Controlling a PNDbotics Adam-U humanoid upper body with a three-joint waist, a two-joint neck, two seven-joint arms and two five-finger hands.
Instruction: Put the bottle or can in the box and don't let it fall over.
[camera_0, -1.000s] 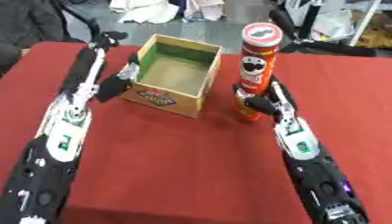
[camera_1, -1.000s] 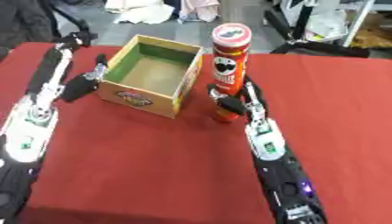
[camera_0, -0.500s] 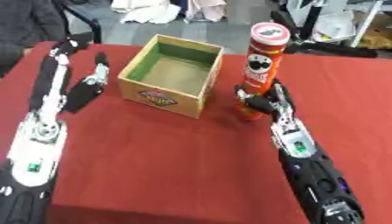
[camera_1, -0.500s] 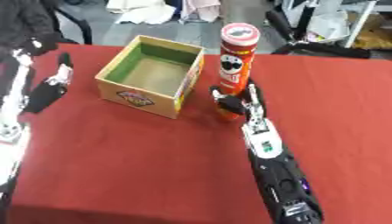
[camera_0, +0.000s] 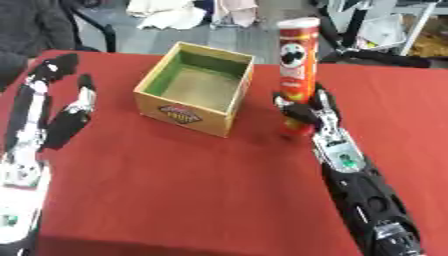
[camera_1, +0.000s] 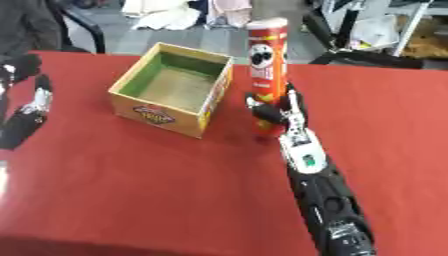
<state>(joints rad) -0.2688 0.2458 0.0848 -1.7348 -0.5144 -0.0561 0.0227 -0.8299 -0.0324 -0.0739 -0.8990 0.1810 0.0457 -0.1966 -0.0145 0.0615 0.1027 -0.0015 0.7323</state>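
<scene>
The red can (camera_0: 297, 70) stood upright on the red table (camera_0: 175, 190), right of the open box (camera_0: 194, 87) at upper centre. The right hand (camera_0: 302, 112) seemed to grasp its lower part. The left hand (camera_0: 61, 95) was released at the left edge.

one can (camera_0: 297, 75), one box (camera_0: 193, 88)

The right hand (camera_0: 302, 111) is curled in a grasp, while the left hand (camera_0: 63, 115) rests open, fingers bent.

Lab or workshop: metal stands (camera_0: 411, 25), grey floor (camera_0: 157, 35) behind red table (camera_0: 175, 190)
</scene>
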